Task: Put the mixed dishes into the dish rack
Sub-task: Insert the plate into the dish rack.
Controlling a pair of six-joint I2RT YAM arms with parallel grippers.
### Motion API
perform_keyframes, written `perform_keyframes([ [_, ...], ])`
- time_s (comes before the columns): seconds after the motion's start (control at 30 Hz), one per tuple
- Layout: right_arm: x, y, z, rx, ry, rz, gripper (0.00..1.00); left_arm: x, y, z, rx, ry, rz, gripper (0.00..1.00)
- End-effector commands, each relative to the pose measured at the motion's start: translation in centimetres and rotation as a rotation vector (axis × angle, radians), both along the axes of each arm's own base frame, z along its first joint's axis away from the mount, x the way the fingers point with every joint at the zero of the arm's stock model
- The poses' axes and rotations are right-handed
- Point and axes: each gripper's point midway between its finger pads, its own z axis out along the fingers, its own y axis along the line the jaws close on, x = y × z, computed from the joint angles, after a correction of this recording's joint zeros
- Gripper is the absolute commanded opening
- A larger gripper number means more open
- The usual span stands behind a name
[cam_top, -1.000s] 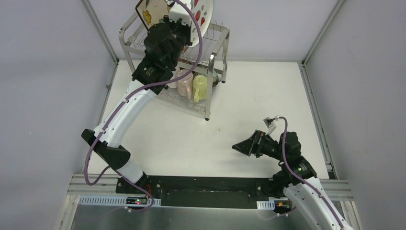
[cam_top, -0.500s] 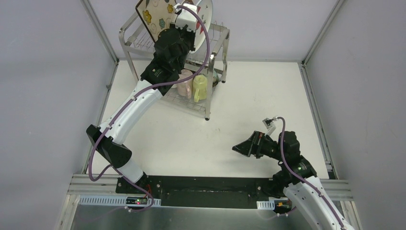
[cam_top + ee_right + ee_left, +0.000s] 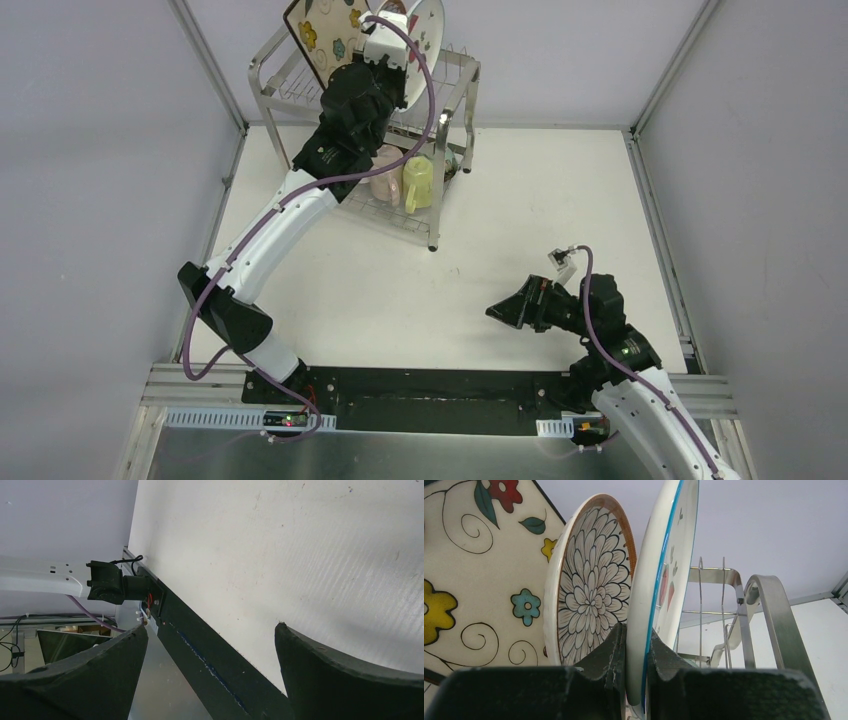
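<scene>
Plate rim (image 3: 638,615) sits pinched in left gripper (image 3: 636,652) — upright beside petal-pattern plate (image 3: 591,590).

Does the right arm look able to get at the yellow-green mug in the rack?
Probably yes: the yellow-green mug sits at the near right side of the dish rack, only table lies between, and the right fingers are open.

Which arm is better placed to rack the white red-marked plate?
Left: the left gripper is shut on the white red-marked plate, beside the brown-rimmed petal-pattern plate at the steel wire dish rack. The right gripper is open, far off.
</scene>
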Motion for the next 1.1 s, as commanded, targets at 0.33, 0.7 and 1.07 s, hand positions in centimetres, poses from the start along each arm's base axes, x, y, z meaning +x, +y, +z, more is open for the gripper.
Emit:
perform_keyframes([
  [0.33,0.5,-0.4,1.0,-0.025,-0.04,-0.02,1.0,-0.5,-0.1,0.0,-0.073,0.016,-0.004,0.12],
  [0.7,0.7,-0.3,0.9,-0.029,-0.032,-0.022,1.0,-0.8,0.5,-0.5,-0.033,0.013,0.016,0.29],
  [1.07,0.9,-0.3,0.8,-0.029,-0.027,-0.022,1.0,-0.6,1.5,0.3,-0.025,-0.003,0.072,0.33],
])
